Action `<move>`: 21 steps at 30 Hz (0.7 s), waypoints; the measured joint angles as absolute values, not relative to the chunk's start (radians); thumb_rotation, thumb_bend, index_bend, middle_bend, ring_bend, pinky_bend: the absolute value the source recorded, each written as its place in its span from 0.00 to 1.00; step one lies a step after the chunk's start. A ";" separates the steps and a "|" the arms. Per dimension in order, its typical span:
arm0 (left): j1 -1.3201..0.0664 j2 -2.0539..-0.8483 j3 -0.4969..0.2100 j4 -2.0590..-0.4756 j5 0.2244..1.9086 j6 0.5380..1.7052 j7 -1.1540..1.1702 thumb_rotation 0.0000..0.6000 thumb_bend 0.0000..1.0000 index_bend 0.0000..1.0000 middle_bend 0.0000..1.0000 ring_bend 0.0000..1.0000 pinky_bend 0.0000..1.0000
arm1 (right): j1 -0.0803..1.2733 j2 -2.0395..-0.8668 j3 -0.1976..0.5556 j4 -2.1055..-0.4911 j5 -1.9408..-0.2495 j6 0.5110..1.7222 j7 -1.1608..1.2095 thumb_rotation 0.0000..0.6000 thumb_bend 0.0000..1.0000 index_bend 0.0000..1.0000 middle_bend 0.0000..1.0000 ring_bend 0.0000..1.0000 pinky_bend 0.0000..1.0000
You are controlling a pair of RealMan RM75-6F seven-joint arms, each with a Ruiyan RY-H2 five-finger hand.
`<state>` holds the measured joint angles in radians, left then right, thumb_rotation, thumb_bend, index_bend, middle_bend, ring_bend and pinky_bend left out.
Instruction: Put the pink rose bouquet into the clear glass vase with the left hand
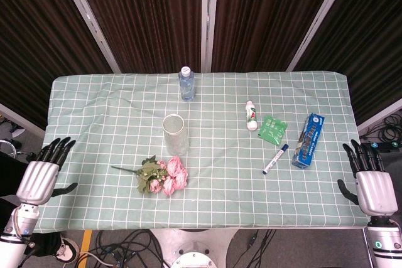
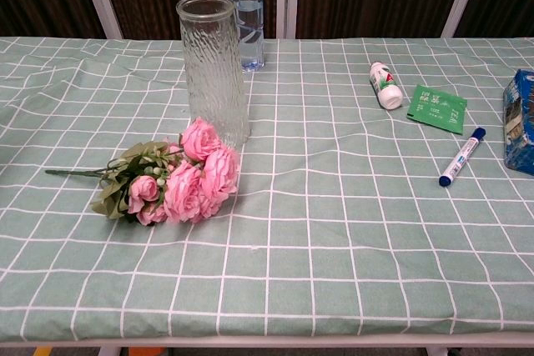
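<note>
The pink rose bouquet point(image 1: 164, 177) point(image 2: 182, 179) lies flat on the green checked tablecloth, blooms toward the right and its stem pointing left. Just behind it the clear glass vase point(image 1: 175, 134) point(image 2: 214, 68) stands upright with nothing in it. My left hand point(image 1: 43, 174) hangs open beside the table's left edge, fingers spread, well left of the bouquet. At the table's right edge my right hand point(image 1: 371, 180) is open too, holding nothing. The chest view shows neither hand.
A water bottle point(image 1: 186, 83) point(image 2: 248, 17) stands at the back centre. To the right lie a small white bottle point(image 1: 251, 115) point(image 2: 385, 85), a green packet point(image 1: 272, 128) point(image 2: 436, 108), a blue marker point(image 1: 275, 159) point(image 2: 462, 157) and a blue box point(image 1: 308, 140) point(image 2: 521, 120).
</note>
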<state>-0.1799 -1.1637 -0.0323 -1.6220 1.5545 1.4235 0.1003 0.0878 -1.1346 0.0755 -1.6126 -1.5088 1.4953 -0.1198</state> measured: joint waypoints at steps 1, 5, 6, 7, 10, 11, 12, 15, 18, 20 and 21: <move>-0.180 -1.163 -0.032 -1.625 1.553 1.423 0.101 1.00 0.00 0.03 0.02 0.00 0.16 | 0.088 -1.134 0.075 -1.613 -1.509 1.494 -0.119 1.00 0.22 0.00 0.00 0.00 0.00; -0.184 -1.159 -0.030 -1.634 1.550 1.412 0.097 1.00 0.00 0.03 0.03 0.00 0.16 | 0.089 -1.127 0.075 -1.620 -1.508 1.492 -0.120 1.00 0.22 0.00 0.00 0.00 0.00; -0.186 -1.159 -0.029 -1.637 1.551 1.408 0.097 1.00 0.00 0.03 0.03 0.00 0.16 | 0.089 -1.125 0.076 -1.623 -1.508 1.493 -0.120 1.00 0.22 0.00 0.00 0.00 0.00; -0.189 -1.159 -0.028 -1.639 1.553 1.405 0.097 1.00 0.00 0.03 0.03 0.00 0.16 | 0.089 -1.123 0.076 -1.626 -1.508 1.493 -0.120 1.00 0.22 0.00 0.00 0.00 0.00; -0.197 -1.158 -0.023 -1.649 1.567 1.395 0.090 1.00 0.00 0.03 0.02 0.00 0.16 | 0.088 -1.119 0.077 -1.631 -1.508 1.495 -0.123 1.00 0.22 0.00 0.00 0.00 0.00; -0.200 -1.157 -0.021 -1.653 1.572 1.391 0.085 1.00 0.00 0.03 0.02 0.00 0.16 | 0.088 -1.119 0.077 -1.631 -1.507 1.495 -0.123 1.00 0.22 0.00 0.00 0.00 0.00; -0.205 -1.157 -0.019 -1.658 1.579 1.384 0.080 1.00 0.00 0.03 0.02 0.00 0.16 | 0.088 -1.119 0.078 -1.633 -1.505 1.495 -0.122 1.00 0.22 0.00 0.00 0.00 0.00; -0.219 -1.157 -0.009 -1.672 1.598 1.364 0.072 1.00 0.00 0.02 0.03 0.00 0.16 | 0.089 -1.119 0.077 -1.635 -1.504 1.491 -0.121 1.00 0.22 0.00 0.00 0.00 0.00; -0.236 -1.165 0.002 -1.681 1.621 1.338 0.066 1.00 0.00 0.02 0.02 0.00 0.16 | 0.088 -1.119 0.074 -1.628 -1.508 1.492 -0.127 1.00 0.22 0.00 0.00 0.00 0.00; -0.250 -1.176 0.007 -1.682 1.630 1.316 0.065 1.00 0.00 0.01 0.02 0.00 0.16 | 0.088 -1.118 0.075 -1.628 -1.504 1.491 -0.126 1.00 0.22 0.00 0.00 0.00 0.00; -0.260 -1.184 0.009 -1.683 1.634 1.298 0.065 1.00 0.00 0.01 0.02 0.00 0.16 | 0.088 -1.116 0.076 -1.628 -1.499 1.489 -0.124 1.00 0.22 0.00 0.00 0.00 0.00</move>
